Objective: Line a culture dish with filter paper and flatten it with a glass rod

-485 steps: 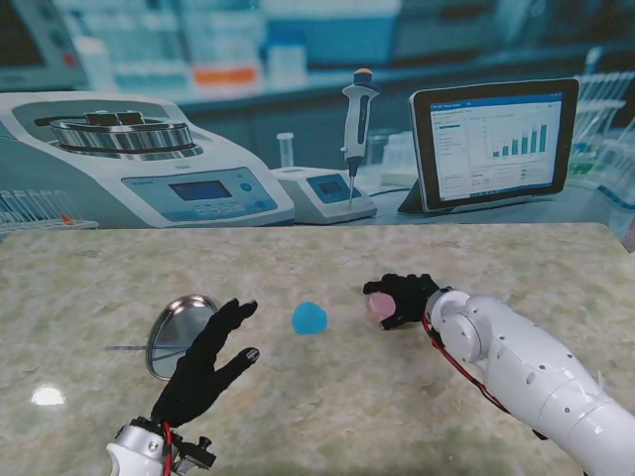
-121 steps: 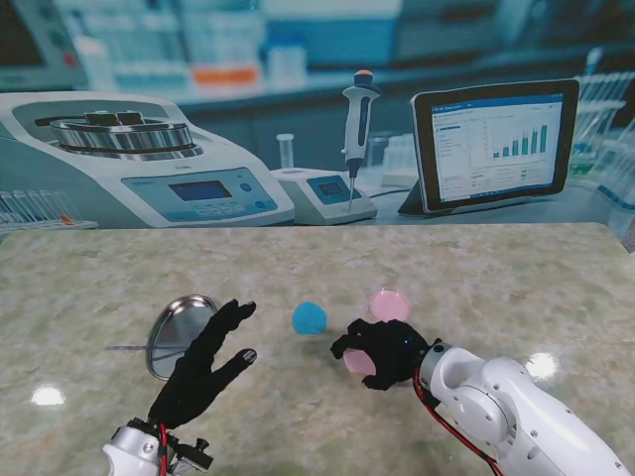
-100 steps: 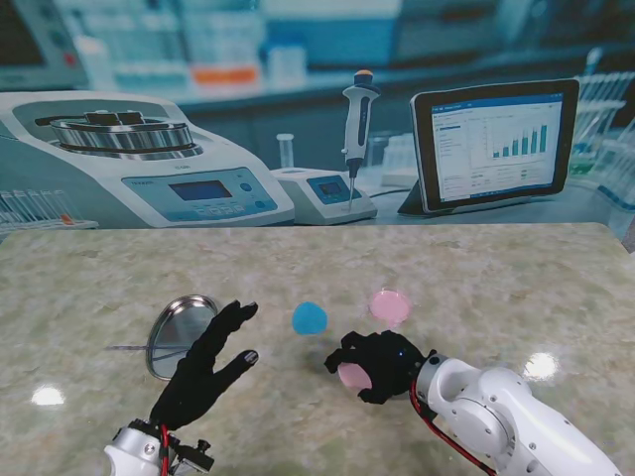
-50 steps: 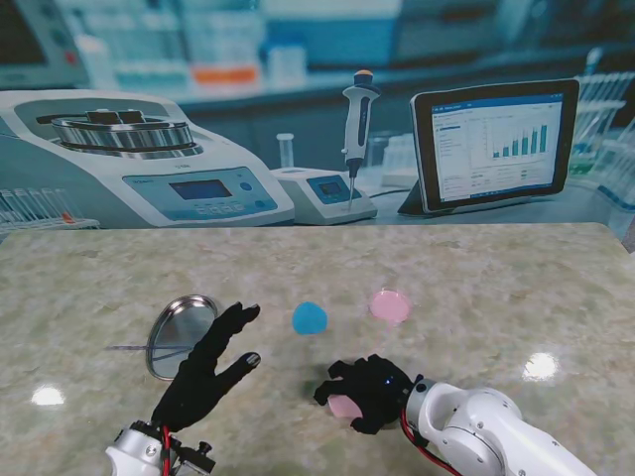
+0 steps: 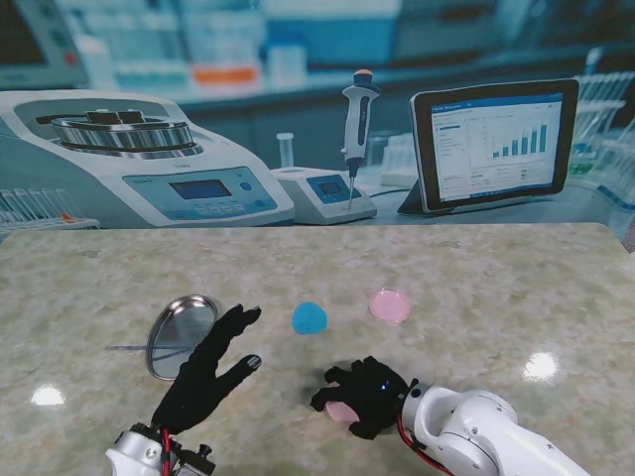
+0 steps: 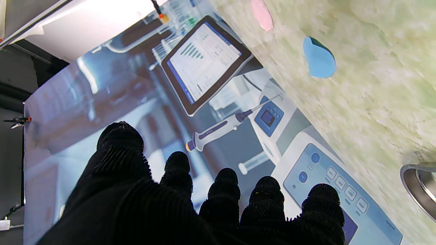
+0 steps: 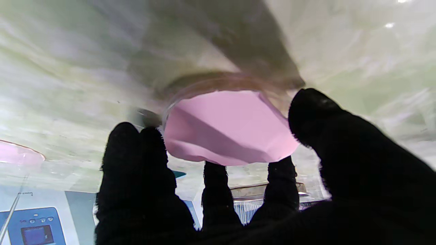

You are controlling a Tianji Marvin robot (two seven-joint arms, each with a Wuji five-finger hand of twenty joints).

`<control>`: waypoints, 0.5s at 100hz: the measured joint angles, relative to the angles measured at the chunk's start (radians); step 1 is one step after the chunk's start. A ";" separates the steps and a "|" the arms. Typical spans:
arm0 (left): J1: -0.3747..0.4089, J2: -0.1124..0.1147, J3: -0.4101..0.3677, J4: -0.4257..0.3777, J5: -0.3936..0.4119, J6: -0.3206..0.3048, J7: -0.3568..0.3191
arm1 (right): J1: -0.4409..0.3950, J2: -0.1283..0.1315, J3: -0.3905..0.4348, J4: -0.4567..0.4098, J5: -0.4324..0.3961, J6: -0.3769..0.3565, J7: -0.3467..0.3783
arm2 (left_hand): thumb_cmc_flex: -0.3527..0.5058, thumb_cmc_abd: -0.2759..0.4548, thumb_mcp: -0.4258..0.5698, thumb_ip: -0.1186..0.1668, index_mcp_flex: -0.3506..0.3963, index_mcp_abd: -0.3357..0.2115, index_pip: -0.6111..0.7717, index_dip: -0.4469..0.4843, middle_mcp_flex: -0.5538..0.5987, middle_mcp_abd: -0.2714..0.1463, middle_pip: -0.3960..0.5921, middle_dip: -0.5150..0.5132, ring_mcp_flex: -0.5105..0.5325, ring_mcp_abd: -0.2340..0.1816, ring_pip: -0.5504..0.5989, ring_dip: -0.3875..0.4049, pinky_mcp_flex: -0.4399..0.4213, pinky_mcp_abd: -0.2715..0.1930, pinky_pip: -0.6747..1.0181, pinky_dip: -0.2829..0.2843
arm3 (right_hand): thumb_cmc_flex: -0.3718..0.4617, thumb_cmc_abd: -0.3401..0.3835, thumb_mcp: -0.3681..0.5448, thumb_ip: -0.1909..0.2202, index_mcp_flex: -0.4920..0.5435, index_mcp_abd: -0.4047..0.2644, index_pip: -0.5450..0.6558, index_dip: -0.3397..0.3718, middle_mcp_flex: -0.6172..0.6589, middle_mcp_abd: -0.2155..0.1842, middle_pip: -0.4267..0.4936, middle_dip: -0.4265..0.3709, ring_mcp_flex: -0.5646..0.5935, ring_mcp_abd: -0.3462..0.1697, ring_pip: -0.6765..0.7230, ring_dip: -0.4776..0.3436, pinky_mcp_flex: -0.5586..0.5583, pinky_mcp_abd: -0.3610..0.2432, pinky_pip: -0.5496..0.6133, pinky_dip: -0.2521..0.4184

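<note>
Stand view: you have the right robot hand, black-gloved, low over the pale green marbled worktop, its fingers closed around a pink round dish near the front edge. The left robot hand is raised with fingers spread and holds nothing. Just to its left lies a round shiny metal dish, with a thin glass rod projecting from its left side. Farther from you sit a blue round paper piece and, to its right, a second pink round disc, well apart from both hands.

Left wrist view: you see the 5 fingertips of the left robot hand apart and empty. The blue round paper piece, the second pink round disc and the rim of the round shiny metal dish all lie on the worktop.

Right wrist view: the pink round dish shows a clear rim and a creased pink lining, held between the thumb and the other fingers. Whether it touches the worktop you cannot tell.
</note>
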 measured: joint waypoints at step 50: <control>0.005 0.000 -0.004 -0.006 -0.002 0.002 -0.003 | -0.008 0.005 0.003 -0.015 -0.008 0.000 0.055 | 0.000 0.000 0.000 0.000 0.000 0.000 0.000 0.000 0.000 0.000 0.000 0.000 0.000 0.000 0.000 0.000 0.000 0.000 0.000 0.000 | -0.132 0.063 -0.259 -0.006 -0.020 0.118 -0.504 -0.198 -0.011 -0.011 -0.444 -0.133 -0.218 -0.004 -0.298 -0.222 -0.249 0.132 -0.289 -0.126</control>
